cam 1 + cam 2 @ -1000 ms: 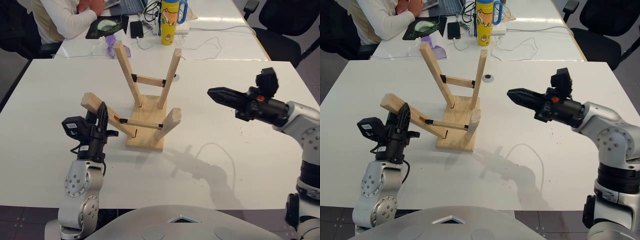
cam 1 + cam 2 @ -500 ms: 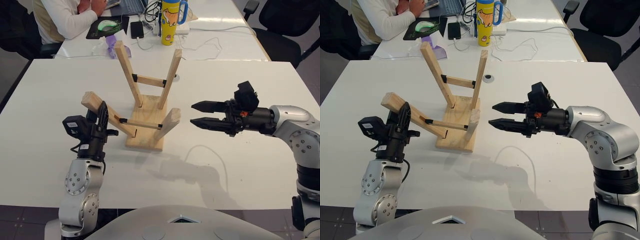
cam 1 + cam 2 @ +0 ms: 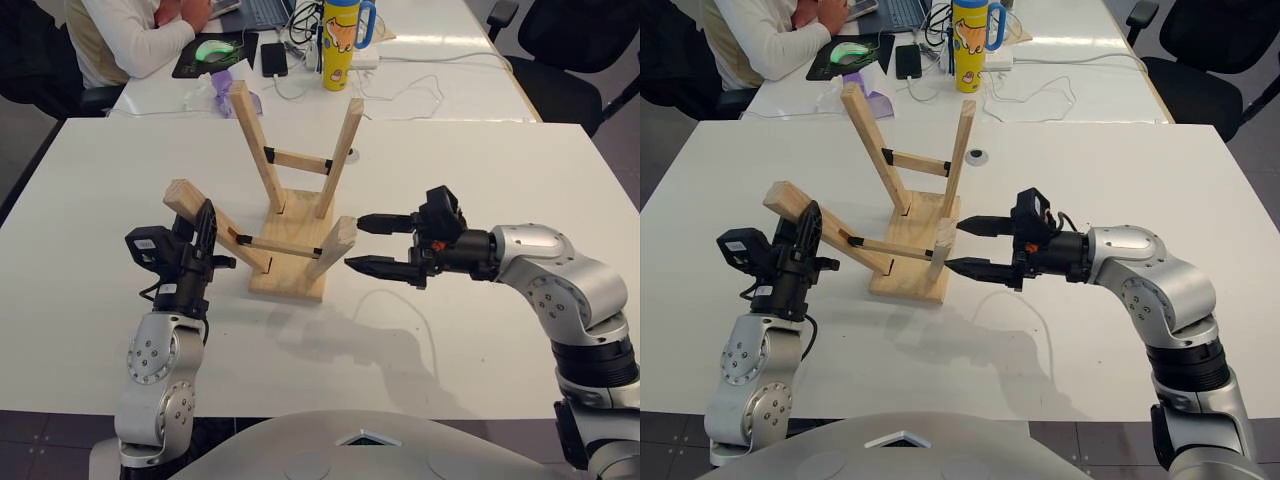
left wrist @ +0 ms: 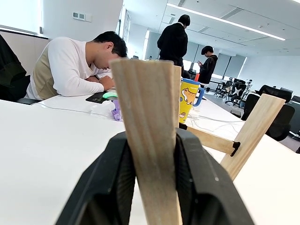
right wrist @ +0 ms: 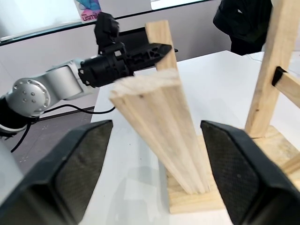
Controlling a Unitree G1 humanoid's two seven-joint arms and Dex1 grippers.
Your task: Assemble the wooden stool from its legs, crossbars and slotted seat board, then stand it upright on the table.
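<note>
Head stereo: forward-down over whole tabletop (image 3: pixel 480 160). Wrist cams: tight behind left pincer (image 4: pixel 152 157) and right pincer (image 5: pixel 159 140), stool (image 3: pixel 291 268) shared close ahead.

The wooden stool (image 3: pixel 290 215) rests upside down in the middle of the table, nearly put together. Its slotted seat board (image 3: pixel 288 278) of pale wood lies flat. Four pale legs rise from it. The far left leg (image 3: pixel 256 148) and the far right leg (image 3: pixel 339 158) stand tall, spread apart toward their tops, joined by a crossbar (image 3: pixel 298 161) with black ends. The near left leg (image 3: pixel 182 198) leans strongly to the left and is clamped in the left gripper (image 3: pixel 205 222). The near right leg (image 3: pixel 335 243) leans right; its upper end stands between the spread fingers of the right gripper (image 3: pixel 354 243). A second crossbar (image 3: pixel 283 247) joins the near pair.
</note>
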